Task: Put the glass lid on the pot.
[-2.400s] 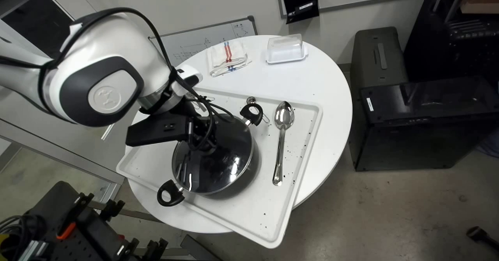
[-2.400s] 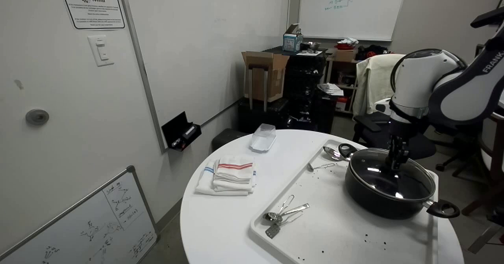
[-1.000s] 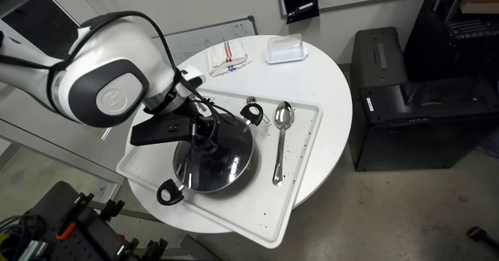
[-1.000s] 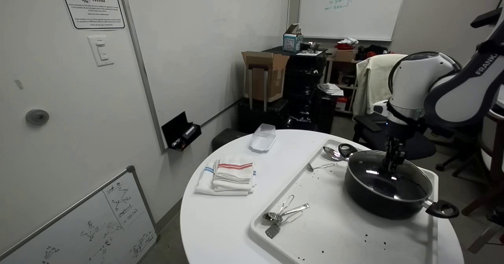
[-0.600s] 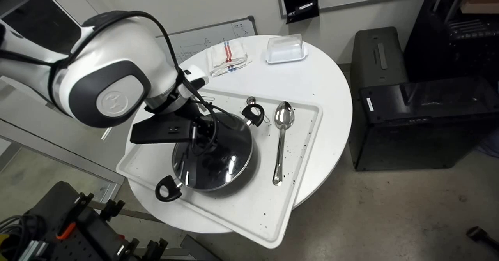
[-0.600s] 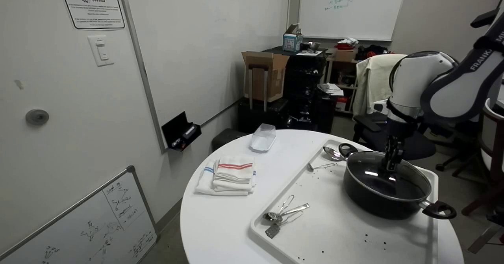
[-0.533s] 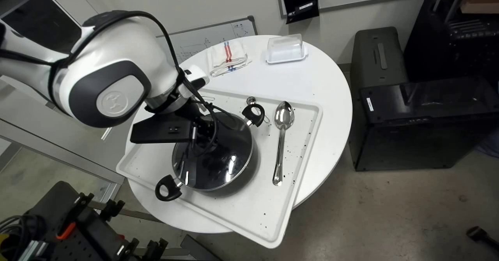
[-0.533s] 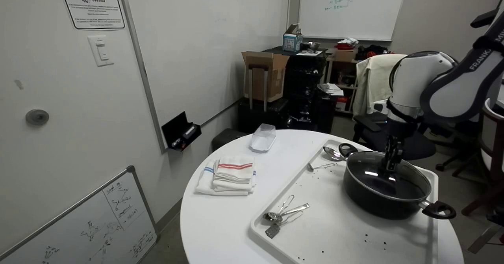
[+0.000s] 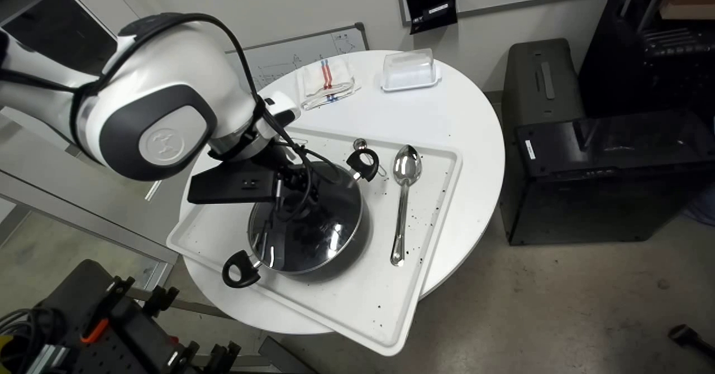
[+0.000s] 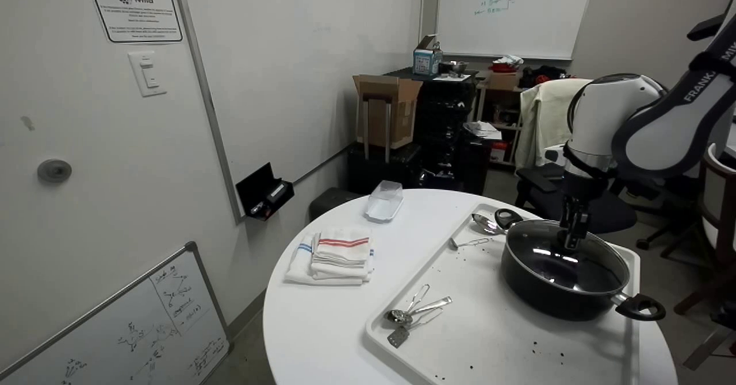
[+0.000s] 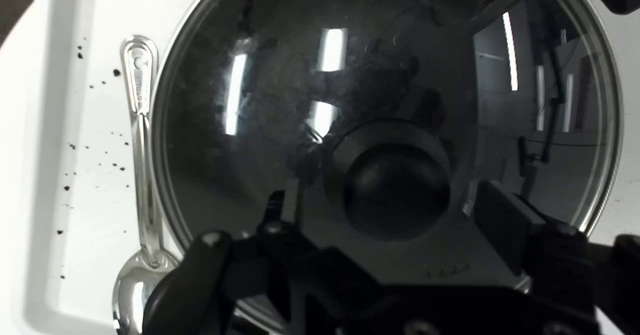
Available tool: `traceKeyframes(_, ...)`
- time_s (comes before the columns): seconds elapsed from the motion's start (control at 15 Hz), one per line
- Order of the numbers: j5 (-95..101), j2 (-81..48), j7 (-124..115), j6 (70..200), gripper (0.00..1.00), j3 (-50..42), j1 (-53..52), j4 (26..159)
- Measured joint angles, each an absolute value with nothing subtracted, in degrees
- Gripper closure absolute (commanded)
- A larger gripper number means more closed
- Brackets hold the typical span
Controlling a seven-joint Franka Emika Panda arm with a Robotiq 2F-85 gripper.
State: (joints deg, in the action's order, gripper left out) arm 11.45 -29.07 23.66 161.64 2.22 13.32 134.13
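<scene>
The glass lid [image 11: 280, 75], dark and see-through with a thin metal rim, lies on the black pot [image 10: 552, 301]; its rim follows the pot's rim. In the wrist view a round black knob [image 11: 397, 195] stands at the lid's middle. My gripper [image 11: 385, 200] straddles this knob with its jaws apart, and a gap shows on either side of it. One of the finger pads [image 11: 505, 225] faces the knob from the right. In both exterior views the gripper [image 10: 572, 241] reaches down onto the lid from above, and its fingertips are hard to make out there.
Pot and utensils share a white rimmed tray [image 9: 399, 340] on a round white table [image 9: 475, 139]. A large metal spoon [image 9: 406, 167] lies beside the pot. Small utensils [image 10: 405, 319] lie near one tray corner. Folded towels [image 10: 339, 255] and a clear-lidded dish [image 9: 410, 72] stand farther off.
My jaws have opened around the knob. Over the past couple of seconds pot and arm have shifted slightly, and the reflections on the lid have moved a little.
</scene>
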Motion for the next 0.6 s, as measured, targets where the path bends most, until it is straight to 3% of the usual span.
traceKeyframes(0.6,11.5,-26.2,24.7,161.5,0.0,2.3,12.8,135.1)
